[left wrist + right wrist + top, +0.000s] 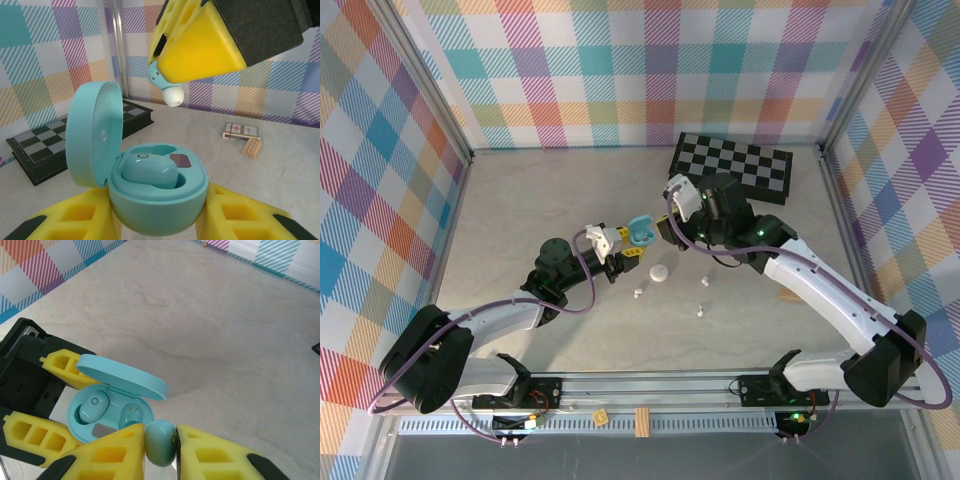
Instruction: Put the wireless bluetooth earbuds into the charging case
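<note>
Shows the left tool [160,223] closed narrowly on the base of an open teal charging case [160,200], held up from the bench [550,200], lid [92,132] tipped back, one light blue earbud [147,169] already seated. Shows the right tool [160,436] pinched shut on a second light blue earbud [159,449], poised just above the case near the empty socket [131,412], not yet touching. Likely hazards, by judgement: a tilted bud catching the socket rim and skidding out on release; a slip from the shallow fingertip pinch, ending on the bench among the loose white earbuds [701,312]; a hard downward push levering the case out of the left tool; a knock against the raised lid, folding it shut over the socket.
</note>
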You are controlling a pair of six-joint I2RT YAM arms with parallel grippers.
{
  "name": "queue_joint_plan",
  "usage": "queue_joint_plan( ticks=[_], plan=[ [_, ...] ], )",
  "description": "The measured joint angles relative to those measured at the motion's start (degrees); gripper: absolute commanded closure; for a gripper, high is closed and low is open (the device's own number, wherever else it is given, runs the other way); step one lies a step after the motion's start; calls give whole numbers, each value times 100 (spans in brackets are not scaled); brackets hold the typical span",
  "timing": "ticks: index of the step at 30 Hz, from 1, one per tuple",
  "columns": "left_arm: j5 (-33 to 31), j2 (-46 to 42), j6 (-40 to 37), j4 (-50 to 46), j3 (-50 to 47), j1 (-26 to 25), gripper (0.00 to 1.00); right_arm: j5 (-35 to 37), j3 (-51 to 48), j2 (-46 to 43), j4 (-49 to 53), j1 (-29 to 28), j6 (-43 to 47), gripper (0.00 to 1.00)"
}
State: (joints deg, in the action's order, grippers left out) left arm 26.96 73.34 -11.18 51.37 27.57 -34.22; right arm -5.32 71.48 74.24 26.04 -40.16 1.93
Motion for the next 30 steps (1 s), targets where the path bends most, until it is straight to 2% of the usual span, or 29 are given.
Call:
queue_joint_plan(
  ticks=[10,26,30],
  plan=[
    [57,-9,2,-4,0,0,64,-127,90,319,-26,-111,125,78],
    [83,-72,22,-28,44,0,64,-330,92,358,52,-118,201,78],
    [103,-70,22,-31,44,0,64,-365,92,358,68,-118,201,73]
  ],
)
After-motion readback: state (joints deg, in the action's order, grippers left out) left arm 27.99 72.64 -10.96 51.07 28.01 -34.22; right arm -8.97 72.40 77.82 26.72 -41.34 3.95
